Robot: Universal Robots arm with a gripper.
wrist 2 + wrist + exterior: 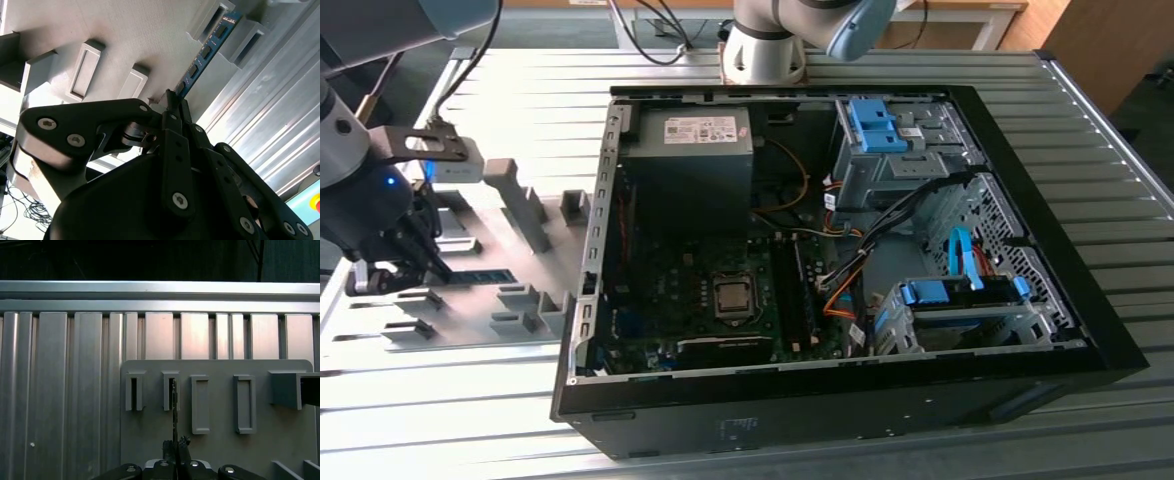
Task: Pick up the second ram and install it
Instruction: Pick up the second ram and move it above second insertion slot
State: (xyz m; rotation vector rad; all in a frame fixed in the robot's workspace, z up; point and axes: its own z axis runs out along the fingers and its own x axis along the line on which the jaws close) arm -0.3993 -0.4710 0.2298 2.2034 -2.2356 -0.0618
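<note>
Ribbed metal tabletop (520, 100) carries an open computer case (1107, 350), and beside it, on the exterior view's left, lies a grey fixture plate (480, 310) with raised holders. Your gripper (173, 100) is down over that plate, well apart from the case. In both wrist views you can see its jaws pinching one end of the second ram (206, 50), which stands on edge. The stick's far end sits between two holder blocks (250, 40) on the plate.

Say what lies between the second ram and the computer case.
Exterior view: grey fixture blocks stand between the second ram and the computer case, on a grey plate.
</note>
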